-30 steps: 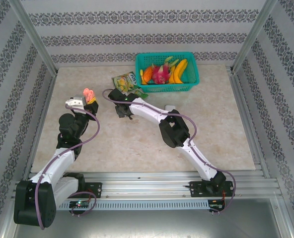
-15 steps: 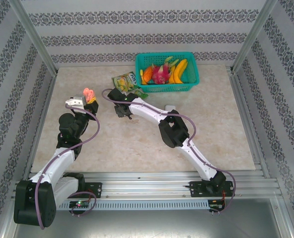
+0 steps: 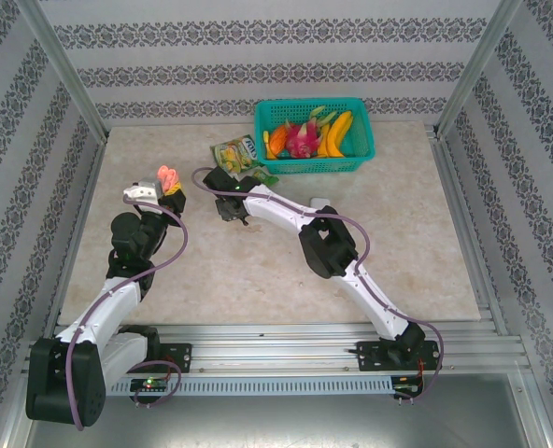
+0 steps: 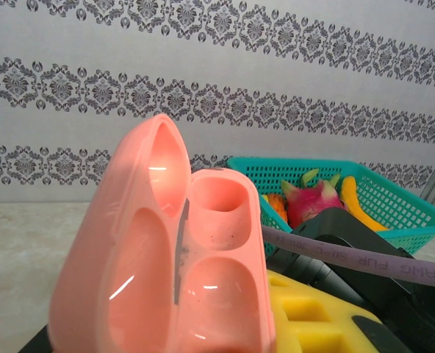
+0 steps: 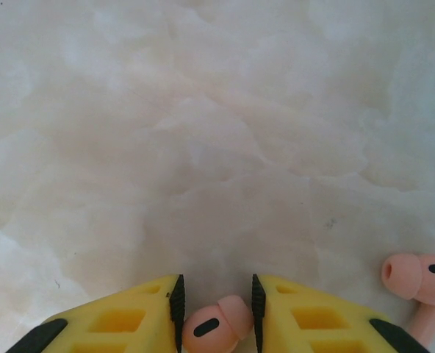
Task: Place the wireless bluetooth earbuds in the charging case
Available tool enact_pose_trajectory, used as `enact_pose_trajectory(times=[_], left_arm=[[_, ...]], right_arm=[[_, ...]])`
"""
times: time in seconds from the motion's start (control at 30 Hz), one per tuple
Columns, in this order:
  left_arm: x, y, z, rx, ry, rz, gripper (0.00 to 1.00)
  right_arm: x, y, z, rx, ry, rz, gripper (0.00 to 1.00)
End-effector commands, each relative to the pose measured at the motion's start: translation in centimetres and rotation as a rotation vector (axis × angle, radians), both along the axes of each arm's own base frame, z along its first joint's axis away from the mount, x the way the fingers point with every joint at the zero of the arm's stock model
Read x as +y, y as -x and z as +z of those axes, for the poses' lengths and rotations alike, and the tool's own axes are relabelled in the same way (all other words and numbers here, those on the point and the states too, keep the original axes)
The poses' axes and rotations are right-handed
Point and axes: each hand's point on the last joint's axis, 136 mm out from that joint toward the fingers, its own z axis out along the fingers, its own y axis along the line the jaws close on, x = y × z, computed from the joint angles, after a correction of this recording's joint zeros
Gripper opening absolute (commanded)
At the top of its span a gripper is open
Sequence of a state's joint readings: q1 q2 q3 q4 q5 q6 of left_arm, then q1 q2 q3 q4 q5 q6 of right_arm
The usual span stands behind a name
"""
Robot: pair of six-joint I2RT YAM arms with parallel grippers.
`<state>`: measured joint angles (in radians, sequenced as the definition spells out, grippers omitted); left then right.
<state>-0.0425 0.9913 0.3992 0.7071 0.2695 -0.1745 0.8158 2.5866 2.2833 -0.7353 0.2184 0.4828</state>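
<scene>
While the left pincer is clamping the open pink case at nine o'clock of the counter, the right wrist view is showing a stemmed pink earbud lying between the fingers of the right pincer, grip impossible to tell, and a second earbud lying at four o'clock.

The left arm rises bent from its base, its gripper lifted off the table and clamped on an open pink charging case. The right arm reaches forward and left, its gripper low over the table, yellow fingers flanking a pink earbud.
</scene>
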Motion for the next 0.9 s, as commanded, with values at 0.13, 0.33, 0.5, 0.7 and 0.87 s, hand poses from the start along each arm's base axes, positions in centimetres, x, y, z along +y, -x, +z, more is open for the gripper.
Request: enact_pose_trajectory(times=[0.13,0.33,0.5,0.7,0.87], left_arm=[[0.2,-0.2,2.1,-0.045,0.025,-0.008,0.00],[0.1,-0.2,2.1,-0.043,0.024,-0.013,0.00],[0.0,-0.1,2.1,-0.040,0.023,-0.017,0.00],[-0.1,-0.2,2.1,-0.039,0.021,-0.021,0.00],[-0.1,-0.2,2.0,-0.036,0.019,-0.024,0.00]], right_arm=[[-1.2,0.2,1.0,0.003,0.007,-0.016,0.31],[-1.9,-0.1,2.0,-0.011,-0.009,-0.039,0.29],[-3.3,0.0,3.0,-0.018,-0.004,-0.082,0.27],[-6.0,1.0,3.2,0.011,0.013,-0.179,0.27],[-8.0,2.1,2.8,0.034,0.015,-0.262,0.27]])
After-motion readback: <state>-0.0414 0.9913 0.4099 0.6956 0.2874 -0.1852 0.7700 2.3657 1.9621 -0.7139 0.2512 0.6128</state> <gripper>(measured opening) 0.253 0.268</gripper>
